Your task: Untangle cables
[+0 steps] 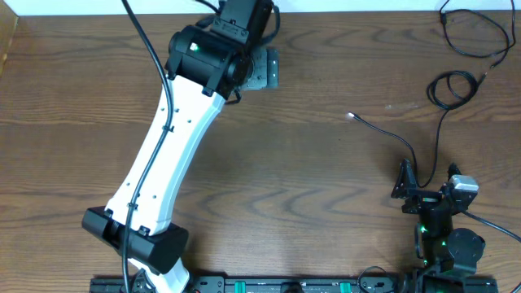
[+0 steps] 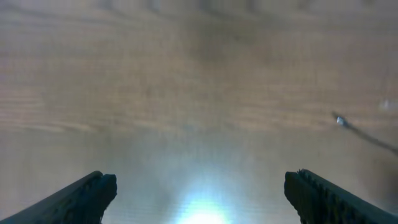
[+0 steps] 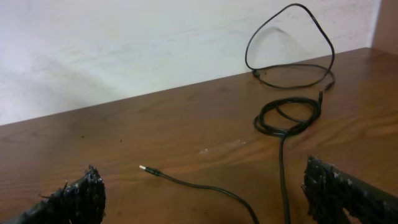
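Note:
Two thin black cables lie on the right side of the wooden table. One, with a silver plug tip [image 1: 352, 117] [image 3: 144, 168], curves toward my right gripper [image 1: 427, 185] [image 3: 205, 202], which stands open above the table with the cord [image 3: 211, 188] running between its fingers. The same cable forms a small coil [image 1: 453, 85] [image 3: 289, 116] with a tail coming down beside the right finger [image 3: 348, 193]. The second cable lies in a loop [image 1: 472, 37] [image 3: 292, 5] at the far edge. My left gripper [image 1: 264, 69] [image 2: 199, 196] is open over bare wood at the far middle, with a cable tip [image 2: 339, 121] off to its right.
The left arm [image 1: 163, 155] stretches diagonally from the near-left base to the far middle. The right arm's base [image 1: 452, 244] sits at the near right. A pale wall [image 3: 155, 43] borders the table's far edge.

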`<state>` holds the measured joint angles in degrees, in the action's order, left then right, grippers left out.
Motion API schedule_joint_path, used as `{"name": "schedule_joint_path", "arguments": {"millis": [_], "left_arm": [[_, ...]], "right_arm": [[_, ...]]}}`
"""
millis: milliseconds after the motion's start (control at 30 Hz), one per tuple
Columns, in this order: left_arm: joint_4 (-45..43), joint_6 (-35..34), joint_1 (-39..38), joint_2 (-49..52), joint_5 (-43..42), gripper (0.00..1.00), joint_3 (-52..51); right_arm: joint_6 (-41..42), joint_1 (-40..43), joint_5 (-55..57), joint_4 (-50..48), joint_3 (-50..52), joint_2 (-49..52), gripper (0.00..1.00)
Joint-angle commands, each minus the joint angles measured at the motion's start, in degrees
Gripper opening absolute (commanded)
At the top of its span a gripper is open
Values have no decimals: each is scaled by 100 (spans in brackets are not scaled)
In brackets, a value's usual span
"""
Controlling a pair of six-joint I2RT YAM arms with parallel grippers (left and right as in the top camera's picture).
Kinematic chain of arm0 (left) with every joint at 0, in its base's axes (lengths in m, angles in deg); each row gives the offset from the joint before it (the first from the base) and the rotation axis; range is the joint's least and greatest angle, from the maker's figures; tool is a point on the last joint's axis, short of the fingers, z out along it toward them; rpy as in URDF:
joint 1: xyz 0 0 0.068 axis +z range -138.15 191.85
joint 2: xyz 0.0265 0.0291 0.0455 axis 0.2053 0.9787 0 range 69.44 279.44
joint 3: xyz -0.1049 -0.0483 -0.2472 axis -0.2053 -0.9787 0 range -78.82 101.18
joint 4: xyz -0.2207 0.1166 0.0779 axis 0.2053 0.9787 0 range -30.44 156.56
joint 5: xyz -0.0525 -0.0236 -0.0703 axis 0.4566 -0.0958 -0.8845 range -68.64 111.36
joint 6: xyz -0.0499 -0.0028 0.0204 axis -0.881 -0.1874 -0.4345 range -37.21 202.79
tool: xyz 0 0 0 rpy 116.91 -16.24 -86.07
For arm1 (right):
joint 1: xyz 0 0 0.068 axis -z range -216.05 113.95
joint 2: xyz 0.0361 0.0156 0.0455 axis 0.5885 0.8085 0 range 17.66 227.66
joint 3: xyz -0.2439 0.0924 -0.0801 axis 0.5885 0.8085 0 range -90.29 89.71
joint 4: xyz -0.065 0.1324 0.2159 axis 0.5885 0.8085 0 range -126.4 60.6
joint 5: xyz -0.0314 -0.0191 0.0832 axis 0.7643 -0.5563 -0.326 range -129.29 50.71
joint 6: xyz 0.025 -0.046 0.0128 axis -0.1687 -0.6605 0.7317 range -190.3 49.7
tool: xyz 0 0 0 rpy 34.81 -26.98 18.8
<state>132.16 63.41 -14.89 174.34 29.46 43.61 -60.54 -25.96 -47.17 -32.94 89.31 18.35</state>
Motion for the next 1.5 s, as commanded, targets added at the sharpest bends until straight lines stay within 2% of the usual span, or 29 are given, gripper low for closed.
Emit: {"name": "schedule_joint_path", "arguments": {"millis": [0, 433, 700, 933, 1200, 1467], "left_arm": [[-601, 96, 81, -175, 247, 94, 42], [-824, 96, 328, -1106, 249, 94, 20], [-824, 96, 660, -2179, 254, 94, -758], [-1084, 92, 1027, -3532, 291, 94, -2240], [-1777, 63, 1644, -5595, 286, 94, -4616], [-2024, -455, 2063, -7158, 289, 94, -6323]], "right_arm": [[-107, -44, 48, 24, 11, -37, 99], [-107, -44, 48, 24, 11, -37, 99], [-107, -44, 48, 24, 11, -37, 99], [-107, -44, 48, 24, 11, -37, 99], [-107, -44, 48, 24, 11, -37, 99], [-107, -44, 48, 24, 11, -37, 99]]}}
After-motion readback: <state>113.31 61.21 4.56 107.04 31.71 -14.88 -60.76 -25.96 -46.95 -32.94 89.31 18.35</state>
